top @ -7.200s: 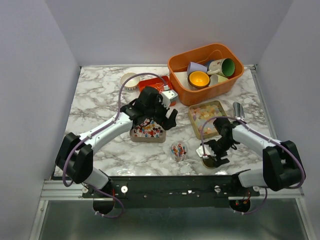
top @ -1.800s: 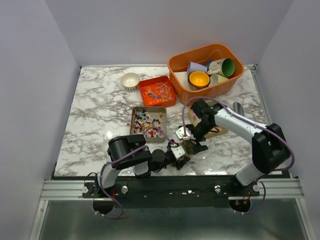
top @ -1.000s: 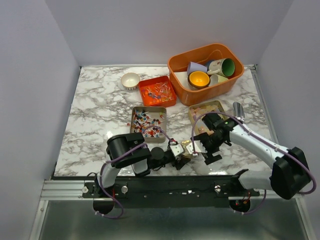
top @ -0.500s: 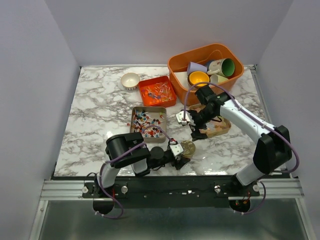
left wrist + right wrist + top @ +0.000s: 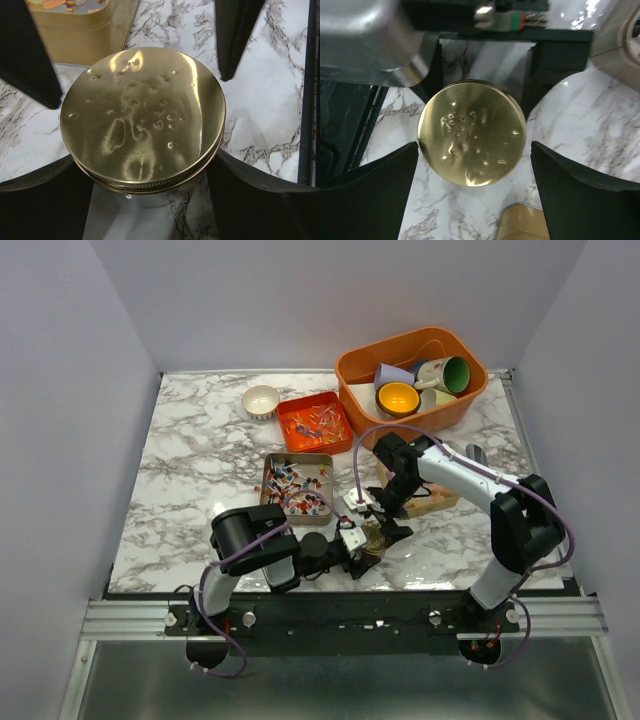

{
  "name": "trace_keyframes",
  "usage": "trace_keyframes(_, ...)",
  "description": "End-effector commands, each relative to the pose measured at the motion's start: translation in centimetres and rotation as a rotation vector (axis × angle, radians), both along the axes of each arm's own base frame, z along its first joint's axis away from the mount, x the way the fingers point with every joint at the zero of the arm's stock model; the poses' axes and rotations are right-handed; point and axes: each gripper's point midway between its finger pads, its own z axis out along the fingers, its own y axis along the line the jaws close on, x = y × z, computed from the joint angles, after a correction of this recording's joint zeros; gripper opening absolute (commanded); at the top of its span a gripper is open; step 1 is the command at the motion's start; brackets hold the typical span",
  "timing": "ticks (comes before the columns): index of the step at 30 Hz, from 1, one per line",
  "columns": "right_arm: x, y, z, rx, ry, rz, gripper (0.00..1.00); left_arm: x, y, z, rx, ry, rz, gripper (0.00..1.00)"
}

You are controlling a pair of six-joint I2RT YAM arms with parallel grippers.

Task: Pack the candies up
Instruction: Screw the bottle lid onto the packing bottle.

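Clasping the jar, the left end effector steadied it; the right end effector gaped empty; light, slippery candies probably wanted mid-body pinches.

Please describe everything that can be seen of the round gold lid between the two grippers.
The gold lid is a round, shiny metal disc with small dents and spots on its flat top and a ridged band around its edge. It sits level on a clear jar that stands on the marble table. The left gripper clasps the jar just under the lid. The right gripper hangs open above, its fingers clear of the lid.
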Motion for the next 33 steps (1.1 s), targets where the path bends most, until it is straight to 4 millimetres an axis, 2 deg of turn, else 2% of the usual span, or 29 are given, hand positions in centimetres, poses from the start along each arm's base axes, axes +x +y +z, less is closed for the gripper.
trace_keyframes(1, -1.2, -1.6, -0.9, -0.044, -0.033, 0.019, 1.0, -0.1, 1.5, -2.8, 0.089, 0.067, 0.015, 0.0)
trace_keyframes(7, -2.8, -4.4, -3.0, -0.129, -0.052, -0.003, 1.0, 0.0, 1.6, -2.9, 0.091, 0.074, 0.024, 0.0)
trace_keyframes(9, -3.1, -5.4, -2.9, -0.151, -0.094, -0.014, 1.0, 0.0, 1.6, -3.0, 0.094, 0.076, 0.023, 0.0)
trace_keyframes(10, -4.1, -6.3, -3.4, -0.171, -0.084, -0.017, 1.0, 0.0, 1.6, -3.1, 0.095, 0.079, 0.026, 0.0)
trace_keyframes(12, -4.8, -7.2, -2.7, -0.181, -0.114, -0.038, 1.0, 0.1, 1.6, -3.1, 0.096, 0.08, 0.033, 0.0)
trace_keyframes(14, -6.3, -8.3, -2.5, -0.203, -0.09, -0.059, 1.0, 0.3, 1.7, -3.2, 0.097, 0.081, 0.039, 0.0)
trace_keyframes(17, -7.3, -8.8, -1.1, -0.18, -0.114, -0.13, 1.0, 0.2, 1.5, -3.1, 0.095, 0.083, 0.035, 0.0)
trace_keyframes(21, -5.1, -7.7, 0.3, -0.114, -0.182, -0.238, 1.0, -0.1, 1.5, -3.2, 0.097, 0.089, 0.02, 0.0)
trace_keyframes(23, -3.7, -6.4, 0.8, -0.072, -0.191, -0.261, 1.0, -0.1, 1.4, -3.3, 0.1, 0.091, 0.021, 0.0)
trace_keyframes(24, -2.7, -5.4, 1.8, -0.039, -0.21, -0.265, 1.0, -0.1, 1.4, -3.3, 0.097, 0.093, 0.02, 0.0)
trace_keyframes(26, -1.6, -3.6, 2.1, 0.008, -0.177, -0.262, 1.0, -0.3, 1.3, -3.4, 0.099, 0.097, 0.009, 0.0)
trace_keyframes(28, 0.3, -1.7, 3.7, 0.061, -0.179, -0.272, 1.0, -0.5, 1.3, -3.3, 0.096, 0.096, 0.005, 0.0)
trace_keyframes(29, 0.6, -0.8, 4.0, 0.078, -0.136, -0.274, 1.0, -0.5, 1.3, -3.3, 0.098, 0.096, 0.003, 0.0)
trace_keyframes(30, 1.0, -0.1, 3.2, 0.062, -0.085, -0.269, 1.0, -0.5, 1.4, -3.3, 0.1, 0.094, 0.004, 0.0)
trace_keyframes(31, 2.2, 0.9, 4.7, 0.085, -0.089, -0.265, 1.0, -0.4, 1.4, -3.3, 0.101, 0.092, 0.008, 0.0)
trace_keyframes(32, 2.4, 1.6, 5.0, 0.105, -0.068, -0.254, 1.0, -0.4, 1.4, -3.3, 0.101, 0.092, 0.01, 0.0)
trace_keyframes(33, 2.8, 2.1, 4.6, 0.101, -0.047, -0.246, 1.0, -0.4, 1.4, -3.3, 0.101, 0.089, 0.011, 0.0)
